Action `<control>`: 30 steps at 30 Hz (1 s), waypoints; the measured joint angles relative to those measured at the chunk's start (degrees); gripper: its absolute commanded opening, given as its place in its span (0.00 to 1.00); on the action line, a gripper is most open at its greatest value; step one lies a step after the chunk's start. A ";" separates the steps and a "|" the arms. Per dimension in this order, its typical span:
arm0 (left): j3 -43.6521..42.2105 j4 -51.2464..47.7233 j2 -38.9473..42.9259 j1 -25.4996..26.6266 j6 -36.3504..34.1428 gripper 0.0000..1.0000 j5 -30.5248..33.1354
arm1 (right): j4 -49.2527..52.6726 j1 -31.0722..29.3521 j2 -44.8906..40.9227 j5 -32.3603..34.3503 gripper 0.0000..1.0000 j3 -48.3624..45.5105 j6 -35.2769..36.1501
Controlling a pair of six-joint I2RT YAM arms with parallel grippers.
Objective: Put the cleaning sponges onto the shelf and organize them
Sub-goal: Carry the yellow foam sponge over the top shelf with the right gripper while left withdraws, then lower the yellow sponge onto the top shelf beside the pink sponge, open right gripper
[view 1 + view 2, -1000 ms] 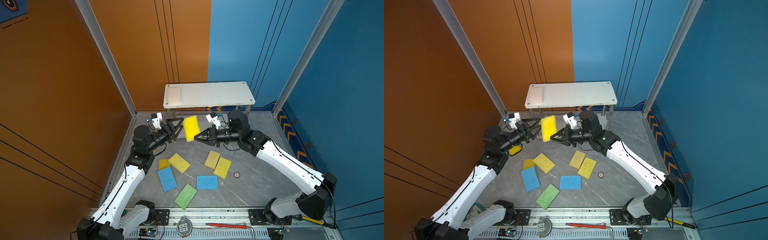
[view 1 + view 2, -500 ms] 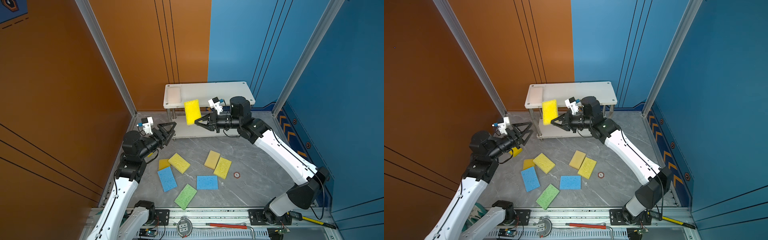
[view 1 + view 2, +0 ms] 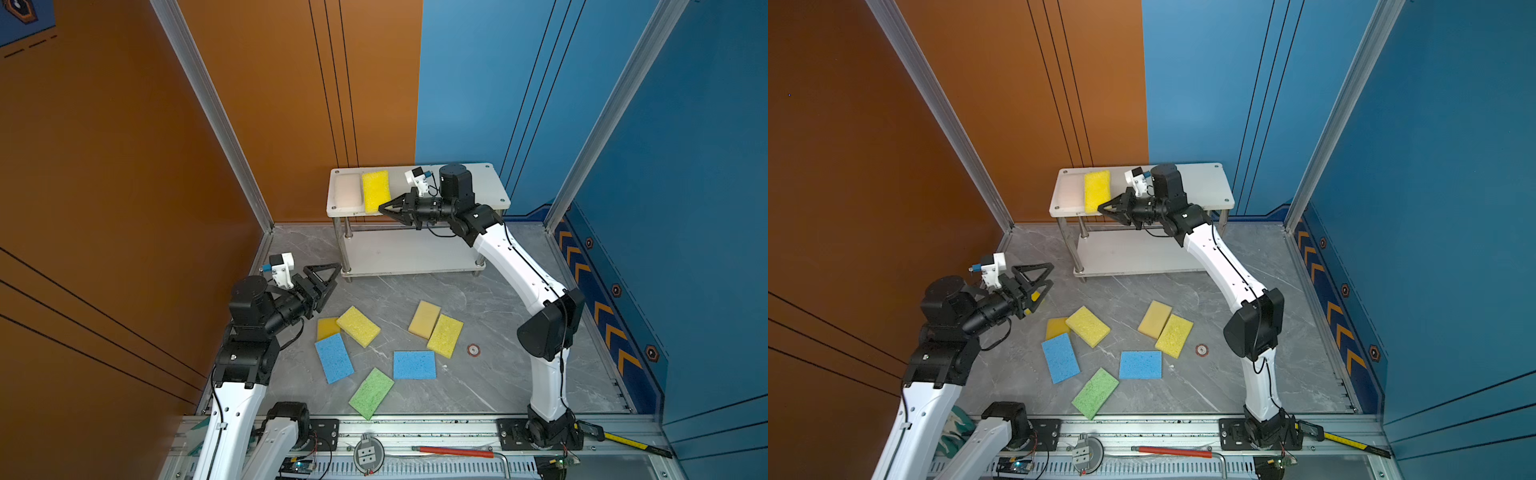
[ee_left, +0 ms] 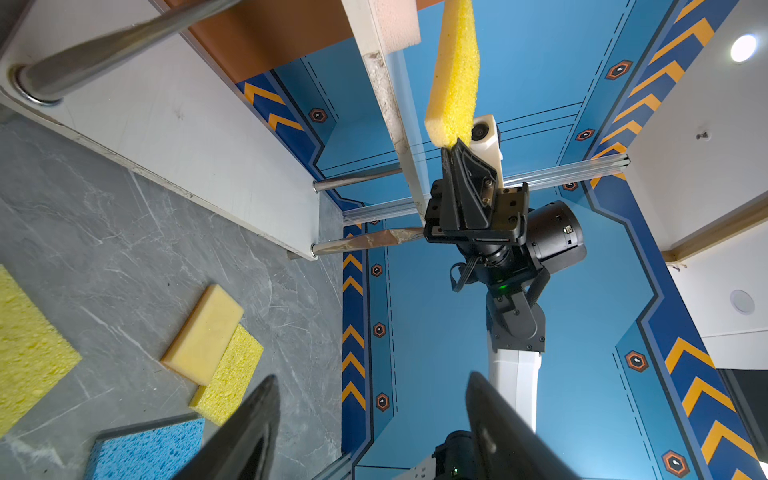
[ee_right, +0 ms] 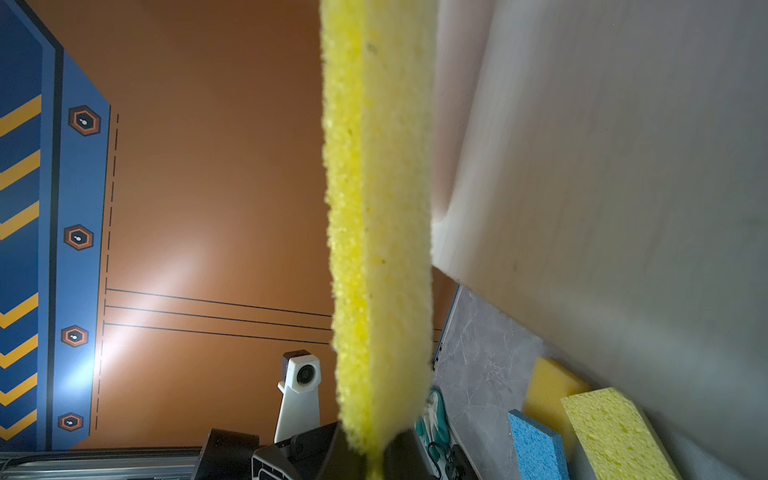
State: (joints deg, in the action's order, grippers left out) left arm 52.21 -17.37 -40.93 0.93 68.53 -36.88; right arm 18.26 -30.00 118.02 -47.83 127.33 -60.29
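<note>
Yellow sponge (image 3: 376, 190), both top views: over shelf (image 3: 486, 187) top board beside pale sponge (image 3: 347, 192), clamped by outstretched right hand (image 3: 381, 206); left hand (image 3: 328, 286) high over counter (image 3: 478, 299), jaws apart | left wrist: sponge edge-on, apart from board edge | right wrist: sponge pinched at one end

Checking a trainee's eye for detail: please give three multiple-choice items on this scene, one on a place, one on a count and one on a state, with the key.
1. Where does the pale sponge lie?
A) on the shelf top board
B) on the shelf's lower board
C) on the floor

2. How many blue sponges show?
A) one
B) two
C) four

3. The right jaws are:
A) open and empty
B) shut on a yellow sponge
C) shut on a blue sponge

Key: 1 A, it rests at the top board's end. 2 B, both lie on the floor. 3 B, the jaws pinch its end over the top board.
</note>
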 measured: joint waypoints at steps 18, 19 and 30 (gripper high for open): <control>0.74 -1.75 -2.19 -6.14 -0.20 0.71 -5.68 | 0.20 1.84 6.40 -1.40 0.05 7.63 -2.73; 0.74 -1.75 -2.27 -6.23 -0.17 0.72 -5.70 | 0.20 1.84 6.40 -1.46 0.06 7.63 -2.80; 0.74 -1.75 -2.25 -6.73 -0.15 0.71 -5.86 | 0.20 1.70 6.40 -1.44 0.30 7.63 -3.72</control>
State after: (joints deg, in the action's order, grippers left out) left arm 52.95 -19.11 -43.18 -5.80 68.38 -42.74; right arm 18.46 -28.29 124.42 -49.28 134.96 -64.01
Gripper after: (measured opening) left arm 0.714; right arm 0.254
